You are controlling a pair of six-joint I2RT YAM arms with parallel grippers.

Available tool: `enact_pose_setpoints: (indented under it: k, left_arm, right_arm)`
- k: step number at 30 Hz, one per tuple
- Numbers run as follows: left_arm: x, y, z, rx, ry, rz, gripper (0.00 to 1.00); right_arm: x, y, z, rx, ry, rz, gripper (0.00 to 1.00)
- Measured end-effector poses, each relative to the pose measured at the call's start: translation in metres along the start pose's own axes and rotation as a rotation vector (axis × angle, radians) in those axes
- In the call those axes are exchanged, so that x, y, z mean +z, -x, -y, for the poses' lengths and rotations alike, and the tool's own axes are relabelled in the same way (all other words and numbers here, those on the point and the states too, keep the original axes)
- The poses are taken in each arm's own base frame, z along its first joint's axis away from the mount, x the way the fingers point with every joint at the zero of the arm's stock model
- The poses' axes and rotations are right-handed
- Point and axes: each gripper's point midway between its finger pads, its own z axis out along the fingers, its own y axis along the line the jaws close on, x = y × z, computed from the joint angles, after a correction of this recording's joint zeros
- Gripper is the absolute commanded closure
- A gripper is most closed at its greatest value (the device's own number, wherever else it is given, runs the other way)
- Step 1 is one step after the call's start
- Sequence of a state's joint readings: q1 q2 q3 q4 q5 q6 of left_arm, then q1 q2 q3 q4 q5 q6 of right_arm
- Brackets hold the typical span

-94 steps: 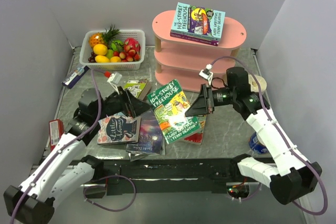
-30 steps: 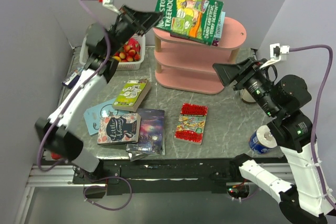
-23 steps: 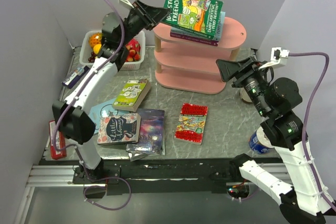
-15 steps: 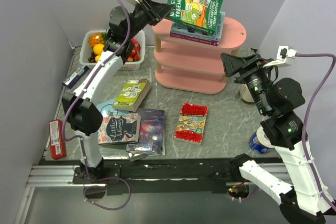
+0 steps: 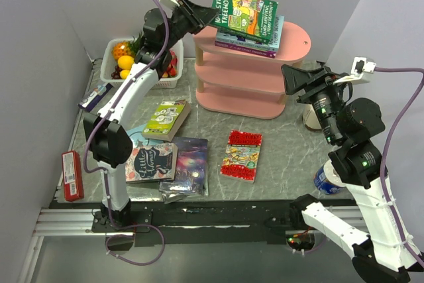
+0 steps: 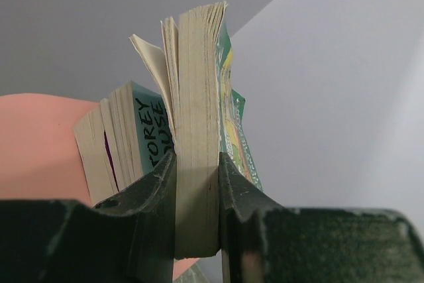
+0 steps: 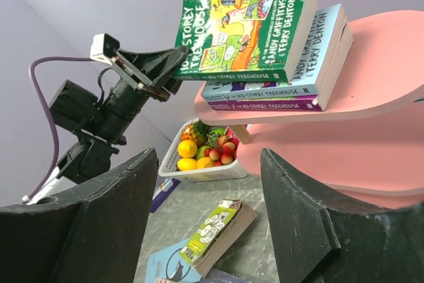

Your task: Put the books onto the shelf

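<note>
My left gripper (image 5: 212,15) (image 6: 197,183) is shut on the page edge of a green "Treehouse" book (image 5: 248,8) (image 6: 199,97) (image 7: 242,31). I hold that book slightly tilted just over two stacked books (image 5: 255,36) (image 7: 278,87) on the top tier of the pink shelf (image 5: 299,43) (image 7: 391,51). My right gripper (image 5: 286,79) (image 7: 209,164) hangs open and empty in the air to the right of the shelf, facing it. On the table lie a lime-green book (image 5: 165,118) (image 7: 215,233), a dark book (image 5: 149,162), a galaxy book (image 5: 190,164), a red book (image 5: 242,156) and a light blue one (image 5: 124,140).
A white fruit basket (image 5: 109,64) (image 7: 202,173) stands left of the shelf, under my left arm. A small blue-white carton (image 5: 95,96) and a red box (image 5: 71,175) lie along the left edge. A blue can (image 5: 328,178) sits at the right, below my right arm.
My left gripper has carried the green book up, closer onto the stack on the top tier. My right gripper has risen and opened.
</note>
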State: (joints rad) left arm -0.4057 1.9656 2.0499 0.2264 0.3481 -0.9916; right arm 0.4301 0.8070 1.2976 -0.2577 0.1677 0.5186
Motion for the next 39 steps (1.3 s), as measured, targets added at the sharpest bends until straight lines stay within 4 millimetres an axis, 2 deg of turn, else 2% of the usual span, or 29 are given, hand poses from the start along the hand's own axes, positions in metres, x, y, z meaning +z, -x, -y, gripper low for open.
enact_pose_setpoints:
  k: [5,8,13,23,27,29,34,35,36,38,39]
  left_arm:
    - [-0.001,0.004,-0.005,-0.011,0.008,0.007,0.48]
    - [-0.003,0.007,-0.016,-0.014,0.020,0.013,0.37]
    - [-0.007,0.006,-0.038,-0.026,0.062,0.008,0.27]
    - [-0.009,0.006,-0.048,0.011,0.083,0.008,0.21]
    - [-0.021,0.004,-0.066,0.009,0.134,0.008,0.14]
    - [-0.029,0.011,-0.074,0.009,0.158,0.024,0.11]
    - [-0.053,0.049,-0.086,0.021,0.219,0.104,0.10]
    - [-0.060,0.060,-0.087,0.025,0.233,0.129,0.11]
    - [-0.065,0.068,-0.085,0.026,0.239,0.148,0.14]
    - [-0.077,0.082,-0.079,0.031,0.248,0.189,0.34]
    - [-0.081,0.087,-0.074,0.032,0.246,0.205,0.43]
  right_arm:
    - [0.003,-0.003,0.002,-0.003,-0.007,-0.006,0.30]
    - [0.005,-0.004,0.003,-0.004,-0.010,-0.010,0.30]
    - [0.010,-0.008,0.006,-0.007,-0.023,-0.018,0.30]
    - [0.020,-0.020,0.011,-0.014,-0.041,-0.050,0.30]
    - [0.021,-0.022,0.013,-0.015,-0.044,-0.055,0.29]
    - [0.021,-0.022,0.013,-0.016,-0.045,-0.054,0.28]
    - [0.023,-0.024,0.015,-0.024,-0.053,-0.059,0.27]
    - [0.025,-0.026,0.017,-0.029,-0.058,-0.065,0.28]
    - [0.027,-0.027,0.018,-0.033,-0.063,-0.070,0.33]
    - [0.032,-0.027,0.020,-0.042,-0.073,-0.076,0.42]
    - [0.035,-0.028,0.021,-0.045,-0.080,-0.078,0.56]
